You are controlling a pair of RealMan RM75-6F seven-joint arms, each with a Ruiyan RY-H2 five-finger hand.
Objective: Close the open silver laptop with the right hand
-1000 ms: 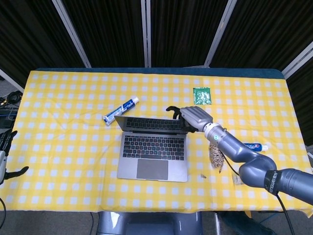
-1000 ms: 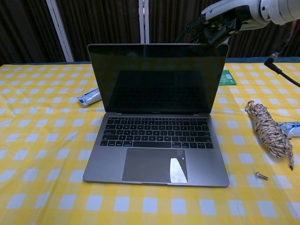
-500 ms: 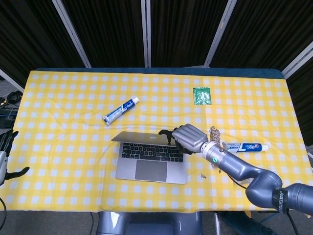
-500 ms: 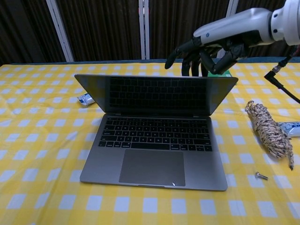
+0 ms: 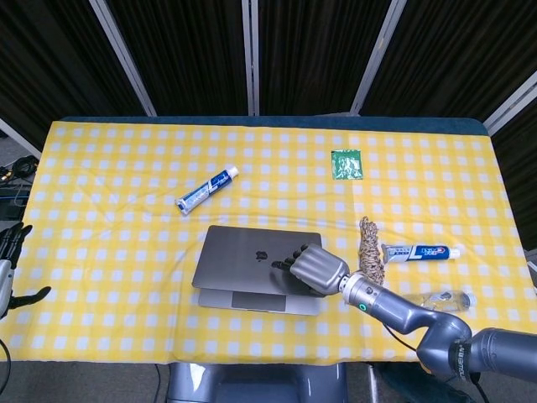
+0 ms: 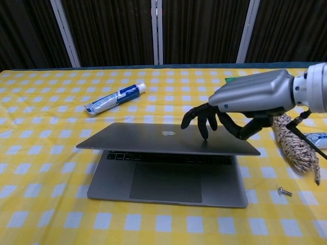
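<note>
The silver laptop (image 5: 252, 252) (image 6: 153, 137) lies near the table's front edge with its lid tipped far down, a narrow gap left over the keyboard. My right hand (image 5: 314, 269) (image 6: 240, 104) presses on the lid's right part, fingers spread and curved down onto the metal, holding nothing. My left hand (image 5: 10, 260) hangs at the far left edge of the head view, off the table, with its fingers apart and nothing in it.
A toothpaste tube (image 5: 206, 190) (image 6: 115, 98) lies behind the laptop on the left. A coil of rope (image 5: 369, 249) (image 6: 296, 140), a second tube (image 5: 419, 251), a small screw (image 6: 284, 191) and a clear bottle (image 5: 440, 299) lie right of it. A green packet (image 5: 346, 164) sits further back.
The right hand has pushed the lid from upright down to almost flat, moving toward the front edge with it. The left hand has stayed still.
</note>
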